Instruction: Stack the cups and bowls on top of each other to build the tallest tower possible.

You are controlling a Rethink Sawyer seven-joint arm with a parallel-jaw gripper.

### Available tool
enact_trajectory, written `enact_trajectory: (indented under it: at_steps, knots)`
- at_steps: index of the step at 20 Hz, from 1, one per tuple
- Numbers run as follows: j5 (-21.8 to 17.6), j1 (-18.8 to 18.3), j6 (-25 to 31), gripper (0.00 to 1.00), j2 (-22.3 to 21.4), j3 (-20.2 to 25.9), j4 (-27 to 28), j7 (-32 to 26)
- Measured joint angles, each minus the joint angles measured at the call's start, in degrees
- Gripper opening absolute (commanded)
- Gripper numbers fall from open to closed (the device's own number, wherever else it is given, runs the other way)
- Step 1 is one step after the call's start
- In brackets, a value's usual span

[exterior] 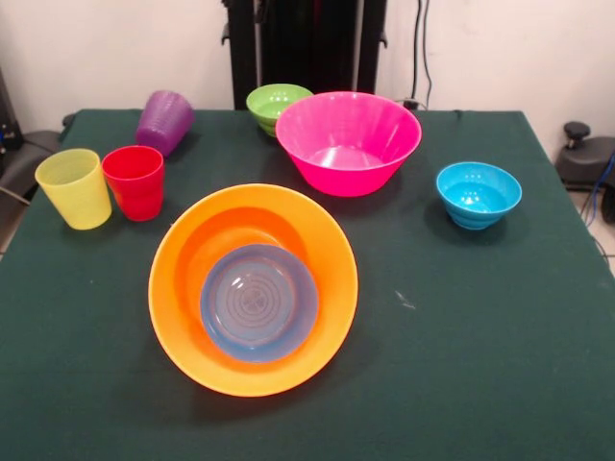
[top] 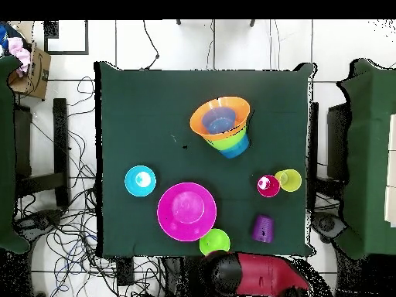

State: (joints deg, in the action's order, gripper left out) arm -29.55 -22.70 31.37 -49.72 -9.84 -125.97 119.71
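Observation:
The tower stands mid-table: a large orange bowl (exterior: 187,250) (top: 203,116) with a blue bowl (exterior: 258,303) (top: 220,121) inside it. In the overhead view it rests on a green bowl (top: 229,141) and a blue bowl (top: 237,150). A pink bowl (exterior: 348,144) (top: 186,211), a small green bowl (exterior: 277,104) (top: 214,242) and a blue bowl (exterior: 478,195) (top: 140,181) stand apart. A yellow cup (exterior: 75,188) (top: 288,180) and a red cup (exterior: 134,181) (top: 267,186) stand upright side by side. A purple cup (exterior: 164,121) (top: 264,228) shows no mouth. The gripper shows in the overhead view.
The dark green table (exterior: 480,336) (top: 139,108) carries everything. The robot's red and black arm (top: 259,274) is drawn back past the table's edge near the small green bowl. Other green tables, a cardboard box (top: 31,66) and cables surround the table.

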Motion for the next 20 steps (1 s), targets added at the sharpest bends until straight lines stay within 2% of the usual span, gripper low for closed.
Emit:
enact_trajectory:
  at_steps: [2,6,12,13,17,20]
  knots:
    - [-0.02,0.44,-0.30,1.00,0.58,0.11,0.06,0.00]
    - [-0.04,3.04,-4.50,1.00,4.61,-0.07,1.27,0.00]
    - [-0.05,8.40,-20.88,1.00,15.69,-1.40,6.32,0.00]
    - [-0.05,9.61,-25.87,1.00,18.69,-1.85,7.70,0.00]
    - [-0.01,10.79,-32.88,1.00,22.41,-2.27,9.11,0.00]
    - [-0.01,10.63,-35.01,1.00,23.31,-2.27,9.15,0.00]
